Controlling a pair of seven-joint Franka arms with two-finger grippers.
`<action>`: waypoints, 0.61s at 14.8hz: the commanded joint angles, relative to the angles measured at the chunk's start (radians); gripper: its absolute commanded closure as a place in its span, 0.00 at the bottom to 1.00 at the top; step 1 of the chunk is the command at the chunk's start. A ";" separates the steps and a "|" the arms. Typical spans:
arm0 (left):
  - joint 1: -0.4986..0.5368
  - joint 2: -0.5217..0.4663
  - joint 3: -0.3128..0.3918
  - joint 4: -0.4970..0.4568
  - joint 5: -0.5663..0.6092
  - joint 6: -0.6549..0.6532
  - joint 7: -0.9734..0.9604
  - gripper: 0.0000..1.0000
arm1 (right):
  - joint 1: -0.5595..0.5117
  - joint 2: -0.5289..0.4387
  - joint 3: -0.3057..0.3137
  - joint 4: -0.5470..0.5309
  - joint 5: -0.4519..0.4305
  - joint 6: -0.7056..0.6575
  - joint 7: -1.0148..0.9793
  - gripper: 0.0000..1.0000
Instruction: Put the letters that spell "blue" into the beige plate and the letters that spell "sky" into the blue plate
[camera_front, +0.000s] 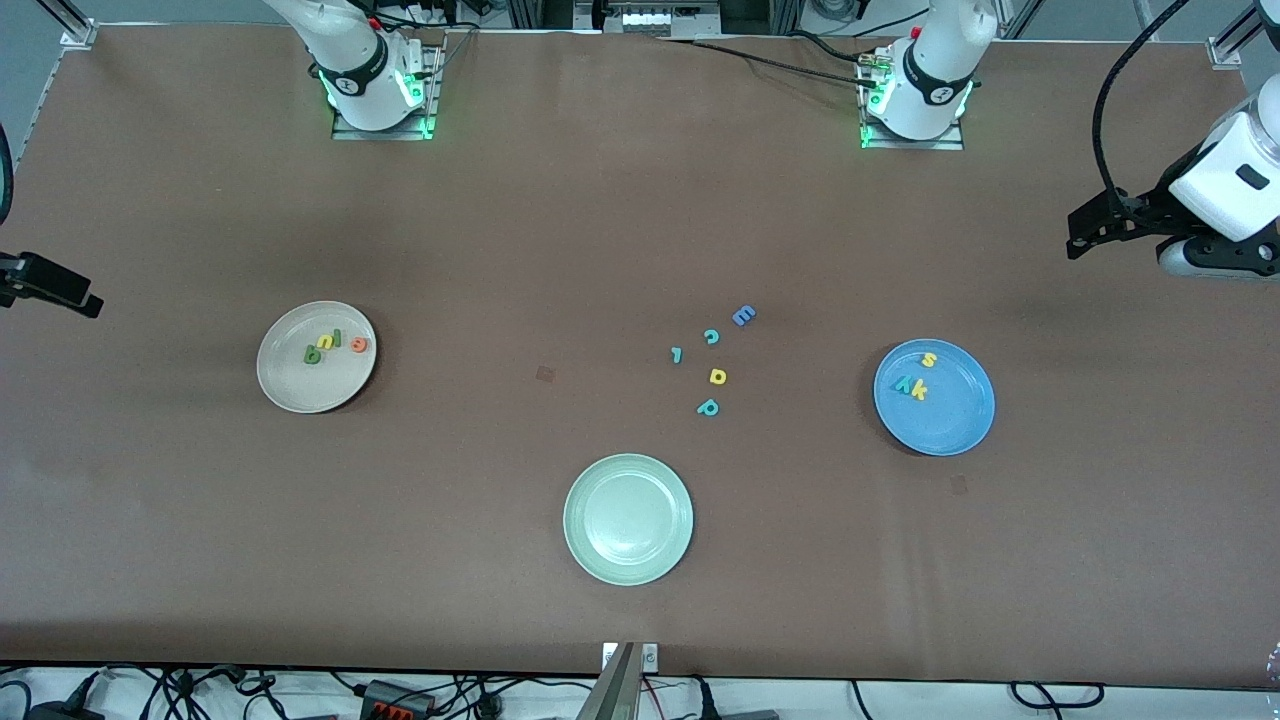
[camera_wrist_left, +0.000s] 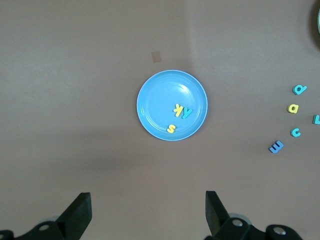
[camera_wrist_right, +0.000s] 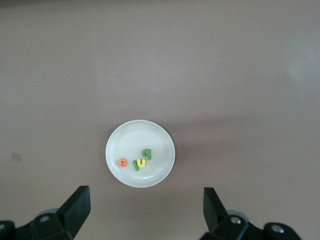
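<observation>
pale green plate (camera_front: 628, 519) sits untouched low in the centre frame, spare letters (camera_front: 716, 376) scattered above it, while the beige plate (camera_front: 316, 357) mid-left holds b, l, u, e (camera_front: 334, 345) and the blue plate (camera_front: 934, 397) mid-right holds s, k, y (camera_front: 916, 380), so the left gripper (camera_wrist_left: 147, 210) and right gripper (camera_wrist_right: 145, 207), both spread wide and empty high over their plates, need only stay clear.

Three plates (camera_front: 628, 519), twelve foam letters (camera_front: 717, 376), two arms' open fingers (camera_wrist_left: 80, 212).

brown table (camera_front: 600, 230): three plates (camera_front: 628, 519), five loose letters (camera_front: 717, 376).
</observation>
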 joint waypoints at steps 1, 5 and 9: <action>0.001 -0.007 0.005 0.009 -0.012 -0.014 0.018 0.00 | -0.014 -0.017 0.021 -0.026 -0.019 -0.010 -0.005 0.00; 0.001 -0.007 0.005 0.009 -0.012 -0.014 0.018 0.00 | -0.014 -0.078 0.023 -0.148 -0.020 0.052 -0.005 0.00; 0.001 -0.007 0.005 0.009 -0.012 -0.014 0.018 0.00 | -0.006 -0.143 0.024 -0.227 -0.031 0.081 -0.005 0.00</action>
